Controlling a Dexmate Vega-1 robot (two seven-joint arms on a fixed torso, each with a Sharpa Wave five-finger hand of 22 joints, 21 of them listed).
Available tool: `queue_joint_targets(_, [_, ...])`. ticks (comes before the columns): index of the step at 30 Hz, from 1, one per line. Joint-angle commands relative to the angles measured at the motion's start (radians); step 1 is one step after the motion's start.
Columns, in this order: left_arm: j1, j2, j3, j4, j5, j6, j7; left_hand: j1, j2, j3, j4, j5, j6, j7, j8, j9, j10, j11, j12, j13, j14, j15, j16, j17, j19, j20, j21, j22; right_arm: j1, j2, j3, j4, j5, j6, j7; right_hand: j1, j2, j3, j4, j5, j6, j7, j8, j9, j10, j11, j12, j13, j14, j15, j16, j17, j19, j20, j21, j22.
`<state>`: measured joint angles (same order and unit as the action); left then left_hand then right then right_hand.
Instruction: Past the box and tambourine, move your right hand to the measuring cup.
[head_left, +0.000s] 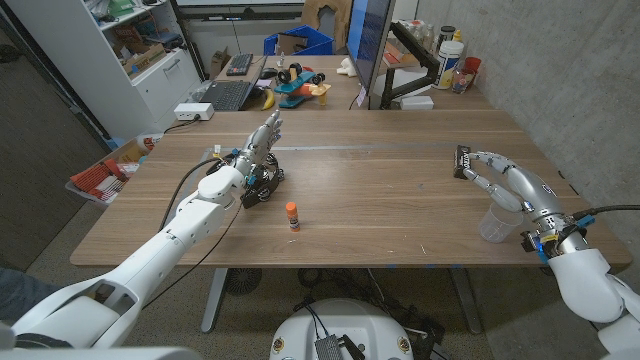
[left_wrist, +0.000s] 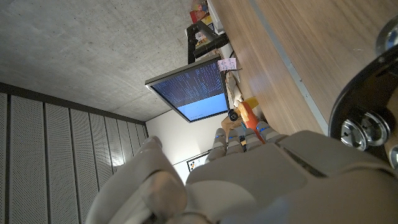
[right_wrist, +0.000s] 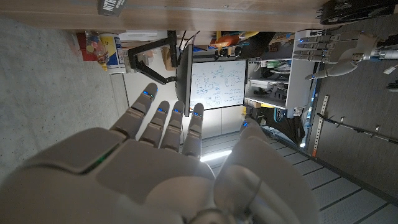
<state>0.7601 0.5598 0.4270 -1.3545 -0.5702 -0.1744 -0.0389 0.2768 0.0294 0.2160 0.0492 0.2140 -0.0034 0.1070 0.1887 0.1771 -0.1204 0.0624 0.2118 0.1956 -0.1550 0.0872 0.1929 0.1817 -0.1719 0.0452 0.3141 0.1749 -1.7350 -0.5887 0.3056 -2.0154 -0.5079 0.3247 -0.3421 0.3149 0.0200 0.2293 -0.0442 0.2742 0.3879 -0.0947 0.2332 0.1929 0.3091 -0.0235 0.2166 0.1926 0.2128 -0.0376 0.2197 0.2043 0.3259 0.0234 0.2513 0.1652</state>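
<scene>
A clear measuring cup (head_left: 494, 225) stands near the table's right front, close beside my right wrist. My right hand (head_left: 497, 178) hovers farther back than the cup, fingers apart and holding nothing, its fingertips close to a small black box (head_left: 463, 160). That box (right_wrist: 112, 6) also appears in the right wrist view, beyond my right hand (right_wrist: 168, 162). The black tambourine (head_left: 264, 186) lies left of centre under my left wrist. My left hand (head_left: 257, 146) stretches over and past it, fingers straight and empty. In the left wrist view the tambourine's rim and jingles (left_wrist: 367, 118) sit beside my left hand (left_wrist: 249, 180).
An orange-capped glue stick (head_left: 292, 215) stands in front of the tambourine. A second desk behind the table carries a monitor (head_left: 372, 40), a laptop (head_left: 226, 94) and a toy airplane (head_left: 300, 82). A concrete wall runs along the right side.
</scene>
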Motion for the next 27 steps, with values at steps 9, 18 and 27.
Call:
queue_joint_targets(9, [0.020,0.012,-0.007,-0.028,-0.002,-0.007,0.003,0.000,0.008,-0.003,-0.002,-0.005,0.012,-0.001,0.005,0.003,-0.001,-0.002,0.002,0.002,-0.003,-0.001,0.000,0.003,-0.051,0.010,-0.005,0.001,-0.033,-0.025,-0.007,-0.017,-0.070,-0.076,-0.038,-0.001,-0.011,-0.002,-0.011,0.012,0.018,-0.014,-0.001,0.004,0.009,-0.015,-0.004,0.005,0.005,-0.005,-0.003,0.003,-0.011,0.017,-0.014,0.004])
queue_joint_targets(18, [0.019,0.017,-0.005,-0.043,0.004,0.002,0.008,-0.001,0.009,-0.004,-0.003,-0.005,0.013,-0.003,0.005,0.003,0.001,-0.002,0.003,0.002,-0.002,0.002,0.000,0.003,-0.051,0.013,-0.009,0.002,-0.045,-0.035,-0.010,-0.018,-0.101,-0.118,-0.058,-0.003,-0.013,-0.003,-0.014,0.020,0.024,-0.024,-0.003,0.004,0.008,-0.022,-0.007,0.005,0.003,-0.007,-0.005,0.003,-0.043,0.048,-0.036,0.004])
queue_joint_targets(27, [0.022,0.015,-0.002,-0.056,0.010,0.008,0.019,-0.001,0.010,-0.004,-0.003,-0.005,0.015,-0.002,0.005,0.003,0.002,-0.001,0.003,0.002,-0.001,0.004,0.000,0.003,-0.050,0.014,-0.012,0.002,-0.045,-0.057,-0.012,-0.008,-0.107,-0.147,-0.061,-0.004,-0.011,-0.003,-0.015,0.024,0.027,-0.029,-0.005,0.004,0.005,-0.027,-0.010,0.005,-0.004,-0.003,-0.007,0.002,-0.049,0.063,-0.042,0.004])
